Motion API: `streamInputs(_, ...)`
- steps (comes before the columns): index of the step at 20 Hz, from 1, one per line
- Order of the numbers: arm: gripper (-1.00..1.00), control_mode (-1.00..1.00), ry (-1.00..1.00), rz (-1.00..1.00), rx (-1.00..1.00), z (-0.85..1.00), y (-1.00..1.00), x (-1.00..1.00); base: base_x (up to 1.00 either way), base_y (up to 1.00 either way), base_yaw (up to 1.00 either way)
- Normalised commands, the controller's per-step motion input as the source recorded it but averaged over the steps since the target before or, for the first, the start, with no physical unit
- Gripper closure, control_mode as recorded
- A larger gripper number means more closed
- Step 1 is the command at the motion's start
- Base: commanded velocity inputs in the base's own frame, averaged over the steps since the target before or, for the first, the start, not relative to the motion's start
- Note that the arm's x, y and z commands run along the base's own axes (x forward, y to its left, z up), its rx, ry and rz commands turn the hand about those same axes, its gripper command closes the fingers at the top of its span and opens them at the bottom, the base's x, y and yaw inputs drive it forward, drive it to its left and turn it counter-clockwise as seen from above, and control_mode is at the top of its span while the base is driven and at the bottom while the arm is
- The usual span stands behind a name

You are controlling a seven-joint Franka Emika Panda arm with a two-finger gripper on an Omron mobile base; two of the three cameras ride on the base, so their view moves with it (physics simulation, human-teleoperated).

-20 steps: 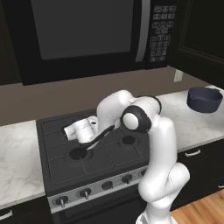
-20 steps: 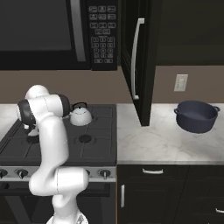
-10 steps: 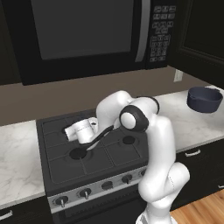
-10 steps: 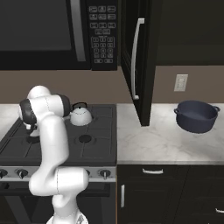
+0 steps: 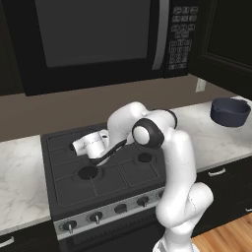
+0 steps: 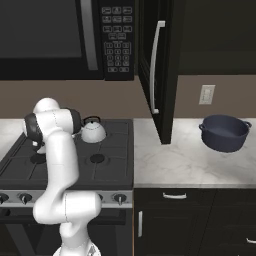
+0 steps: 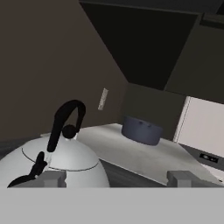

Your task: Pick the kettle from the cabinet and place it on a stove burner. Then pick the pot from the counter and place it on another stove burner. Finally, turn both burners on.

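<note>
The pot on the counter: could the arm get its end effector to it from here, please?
Probably yes: the pot sits uncovered on the counter, past the open cabinet door, and the end effector holds nothing beside the kettle.

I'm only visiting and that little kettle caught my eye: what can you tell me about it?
The kettle is small, squat and dome-shaped, silvery white like polished metal, with a black arched handle and a black lid knob. It stands upright on the black stove, at a back burner. The pincer is beside it, and whether it touches the kettle can't be told.
</note>
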Motion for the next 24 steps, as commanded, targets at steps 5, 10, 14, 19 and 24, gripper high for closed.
streamInputs(5, -1.0, -1.0, 0.0, 0.0, 0.0, -0.16, 0.0, 0.11, 0.0, 0.0, 0.0)
streamInputs(10, -1.0, -1.0, 0.0, 0.0, 0.01, -0.09, -0.04, 0.0, 0.0, 0.0, 0.0)
streamInputs(14, -1.0, -1.0, 0.04, 0.0, 0.05, -0.13, -0.22, 0.0, 0.0, 0.0, 0.0)
streamInputs(19, -1.0, -1.0, 0.05, 0.0, 0.08, -0.11, -0.29, 0.0, 0.0, 0.0, 0.0)
streamInputs(24, -1.0, -1.0, 0.04, 0.0, 0.06, -0.11, -0.22, 0.02, 0.0, 0.0, 0.0)
